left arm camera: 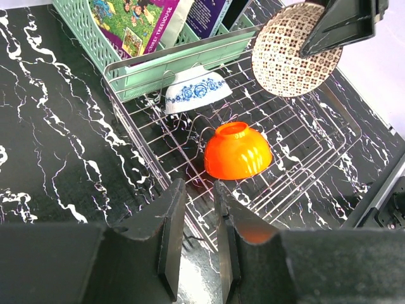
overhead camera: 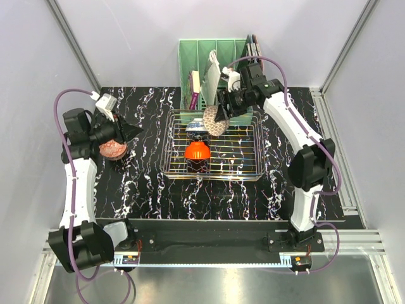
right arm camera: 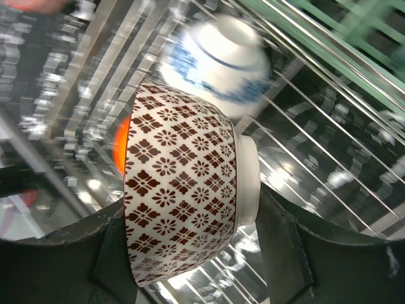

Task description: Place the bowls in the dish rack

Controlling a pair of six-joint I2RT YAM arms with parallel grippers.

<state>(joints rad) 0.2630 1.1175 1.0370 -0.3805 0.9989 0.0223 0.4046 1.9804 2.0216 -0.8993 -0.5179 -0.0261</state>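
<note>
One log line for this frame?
right gripper: holding lattice bowl over dish rack | left gripper: empty, near pink-red bowl | racked: orange bowl, white-blue bowl

Bench point(overhead camera: 190, 196): black, white-veined marble pattern. Plain pale grey walls point(overhead camera: 126, 38) left, far, right; aluminium corner posts point(overhead camera: 71, 39).

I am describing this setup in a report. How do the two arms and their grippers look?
Both the left arm and the right arm have white links with bulky black joints. A purple cable loops along each. The left gripper and the right gripper are black, with two flat fingers each. No markings are readable.
</note>
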